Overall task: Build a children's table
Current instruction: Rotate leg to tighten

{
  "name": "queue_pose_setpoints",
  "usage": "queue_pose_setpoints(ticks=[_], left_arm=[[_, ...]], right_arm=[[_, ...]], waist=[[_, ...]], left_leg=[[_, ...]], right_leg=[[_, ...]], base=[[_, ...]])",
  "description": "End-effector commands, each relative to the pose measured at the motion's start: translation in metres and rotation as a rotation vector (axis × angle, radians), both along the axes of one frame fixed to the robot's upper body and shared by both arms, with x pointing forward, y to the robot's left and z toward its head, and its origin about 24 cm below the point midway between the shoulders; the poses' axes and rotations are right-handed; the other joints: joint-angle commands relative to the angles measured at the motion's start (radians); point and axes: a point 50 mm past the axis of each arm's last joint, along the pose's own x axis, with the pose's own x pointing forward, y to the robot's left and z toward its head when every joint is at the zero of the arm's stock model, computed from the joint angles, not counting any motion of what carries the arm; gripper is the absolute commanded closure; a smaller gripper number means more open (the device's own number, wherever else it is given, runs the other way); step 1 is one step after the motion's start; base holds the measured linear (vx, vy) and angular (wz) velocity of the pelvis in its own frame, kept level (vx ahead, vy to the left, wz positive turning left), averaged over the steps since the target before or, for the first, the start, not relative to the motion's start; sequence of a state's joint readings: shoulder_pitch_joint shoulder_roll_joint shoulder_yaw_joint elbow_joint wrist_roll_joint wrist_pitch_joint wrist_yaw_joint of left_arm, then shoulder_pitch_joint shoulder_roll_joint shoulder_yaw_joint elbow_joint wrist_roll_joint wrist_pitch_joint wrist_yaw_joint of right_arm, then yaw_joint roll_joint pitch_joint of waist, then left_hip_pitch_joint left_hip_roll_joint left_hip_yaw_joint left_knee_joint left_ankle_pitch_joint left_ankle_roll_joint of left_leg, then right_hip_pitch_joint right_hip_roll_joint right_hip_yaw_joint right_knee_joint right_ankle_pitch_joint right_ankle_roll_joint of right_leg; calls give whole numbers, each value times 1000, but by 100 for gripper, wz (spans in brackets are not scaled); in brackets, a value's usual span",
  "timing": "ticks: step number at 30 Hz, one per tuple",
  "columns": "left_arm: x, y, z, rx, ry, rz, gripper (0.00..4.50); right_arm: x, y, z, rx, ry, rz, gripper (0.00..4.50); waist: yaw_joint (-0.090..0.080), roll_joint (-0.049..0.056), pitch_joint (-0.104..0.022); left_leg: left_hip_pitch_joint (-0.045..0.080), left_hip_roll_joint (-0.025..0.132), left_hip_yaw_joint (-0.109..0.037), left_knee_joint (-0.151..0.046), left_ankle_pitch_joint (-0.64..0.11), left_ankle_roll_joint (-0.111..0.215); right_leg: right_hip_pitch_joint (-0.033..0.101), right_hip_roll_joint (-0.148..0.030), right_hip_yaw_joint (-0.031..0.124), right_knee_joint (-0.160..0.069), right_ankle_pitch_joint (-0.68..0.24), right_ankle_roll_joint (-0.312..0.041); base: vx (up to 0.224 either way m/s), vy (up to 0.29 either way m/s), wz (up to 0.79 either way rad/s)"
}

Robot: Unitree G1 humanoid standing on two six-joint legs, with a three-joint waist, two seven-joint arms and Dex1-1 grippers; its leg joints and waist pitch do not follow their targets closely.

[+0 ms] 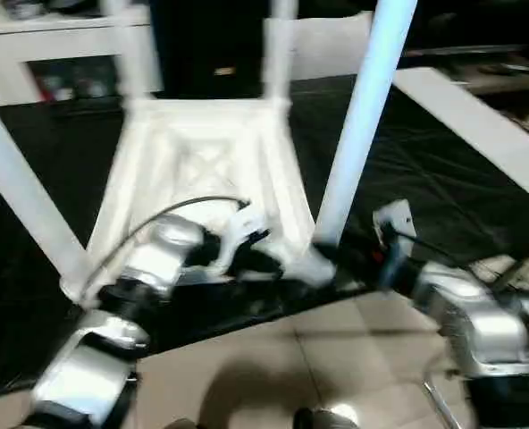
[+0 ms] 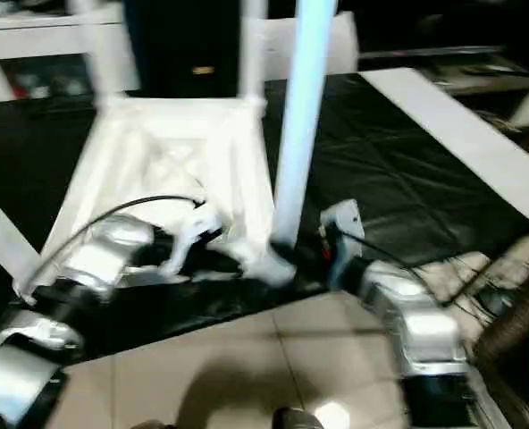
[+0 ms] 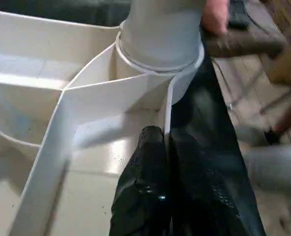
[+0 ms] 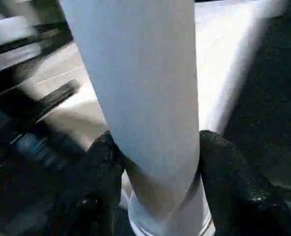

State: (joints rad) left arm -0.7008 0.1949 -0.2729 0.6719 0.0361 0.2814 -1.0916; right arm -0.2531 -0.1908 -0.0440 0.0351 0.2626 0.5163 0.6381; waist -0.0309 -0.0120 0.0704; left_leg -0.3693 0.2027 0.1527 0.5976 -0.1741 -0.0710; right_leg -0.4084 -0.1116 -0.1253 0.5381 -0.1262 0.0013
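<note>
The children's table lies upside down on a black mat, its ribbed underside (image 1: 202, 170) facing up. Four white legs stand in its corner sockets. My left gripper (image 1: 278, 259) is at the near right corner, shut on the thin raised rim (image 3: 167, 105) just beside the socket. The near right leg (image 1: 358, 116) rises from that socket. My right gripper (image 1: 336, 255) is at this leg's base. Its two black fingers (image 4: 99, 162) press on opposite sides of the leg (image 4: 145, 88), so it is shut on it.
The black mat (image 1: 425, 179) covers a raised worktop under the table, and beige tiles (image 1: 318, 357) lie nearer to me. A long white board (image 1: 479, 125) runs along the mat's right side. White shelving (image 1: 32, 45) stands at the back left. A blurred brown shape (image 2: 524, 331) is at the right edge.
</note>
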Motion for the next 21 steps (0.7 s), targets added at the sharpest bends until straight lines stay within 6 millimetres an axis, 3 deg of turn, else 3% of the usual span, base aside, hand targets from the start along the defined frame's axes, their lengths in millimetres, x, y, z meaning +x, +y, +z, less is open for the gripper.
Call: queue_pose_setpoints(ticks=[1,2,3,4,5,6,7,8,9,10,12,14,15,17,19,21], left_arm=[[5,-49,27,-161,-73,3,450],[5,-49,27,-161,-73,3,450],[10,-57,30,-172,-95,84,450],[12,-60,32,-176,-102,103,450],[13,-62,33,-178,-106,115,450],[15,-62,35,-184,-117,133,450],[17,-63,36,-186,-123,150,450],[18,-63,38,-182,-135,157,450],[20,-60,38,-173,-146,162,450],[21,-56,39,-161,-160,156,450],[24,-46,38,-127,-182,138,450],[24,-42,37,-113,-195,115,450],[24,-37,36,-100,-206,92,450],[22,-28,34,-78,-219,34,450],[21,-19,32,-48,-228,-18,450],[21,-14,32,-36,-235,-45,450]], right_arm=[[1,52,-8,63,75,62,254],[1,52,-8,63,75,62,254],[10,61,-8,68,85,-33,254],[15,65,-6,83,89,-83,254],[19,68,-5,94,94,-117,254],[22,72,-3,109,96,-142,254],[24,75,-1,118,99,-163,254],[26,78,1,129,95,-177,254],[28,80,3,138,87,-177,254],[28,80,4,134,72,-173,219],[28,76,3,124,55,-194,198],[27,71,2,128,54,-211,174],[27,66,0,135,53,-232,164],[24,56,-1,112,19,-239,147],[19,44,-1,90,-14,-235,134],[17,39,-1,81,-28,-228,105]], waist=[[-10,7,-63],[-18,8,-59],[-38,10,-58],[-45,16,-58],[-61,17,-56],[-63,25,-56],[-65,24,-58],[-69,20,-55],[-76,16,-55],[-79,16,-59],[-77,20,-64],[-76,20,-65],[-79,17,-70],[-76,18,-76],[-59,10,-85],[-38,8,-84]], left_leg=[[3,17,-21,-86,-501,-3],[10,20,-21,-87,-535,-5],[25,17,-22,-82,-579,-4],[24,18,-25,-83,-592,-5],[17,27,-31,-93,-625,-7],[15,33,-36,-100,-646,-10],[13,40,-38,-109,-666,-12],[18,34,-33,-107,-669,-11],[35,11,-22,-86,-635,-11],[26,1,-19,-75,-567,-1],[13,8,-20,-80,-507,9],[8,10,-22,-85,-496,11],[0,13,-23,-88,-474,16],[-4,17,-18,-88,-418,24],[-16,10,-7,-80,-319,61],[-9,11,1,-74,-285,84]], right_leg=[[55,-33,-2,-95,-641,-49],[48,-31,-5,-100,-643,-51],[48,-34,-22,-112,-643,-51],[53,-34,-29,-113,-642,-48],[66,-34,-36,-106,-619,-40],[75,-34,-35,-97,-595,-41],[80,-39,-19,-81,-533,-60],[69,-40,-15,-87,-537,-70],[50,-49,-23,-111,-607,-79],[57,-56,-28,-118,-654,-68],[62,-58,-22,-110,-609,-76],[64,-57,-19,-103,-573,-91],[71,-56,-13,-92,-520,-113],[71,-56,0,-74,-412,-164],[72,-51,15,-57,-330,-191],[62,-51,24,-57,-332,-203]], base=[[0,0,0],[0,0,0],[0,0,0],[0,0,0],[0,0,0],[0,0,0],[0,0,0],[0,0,0],[0,0,0],[0,0,0],[0,0,0],[0,0,0],[0,0,0],[0,0,0],[0,0,0],[0,0,0]])
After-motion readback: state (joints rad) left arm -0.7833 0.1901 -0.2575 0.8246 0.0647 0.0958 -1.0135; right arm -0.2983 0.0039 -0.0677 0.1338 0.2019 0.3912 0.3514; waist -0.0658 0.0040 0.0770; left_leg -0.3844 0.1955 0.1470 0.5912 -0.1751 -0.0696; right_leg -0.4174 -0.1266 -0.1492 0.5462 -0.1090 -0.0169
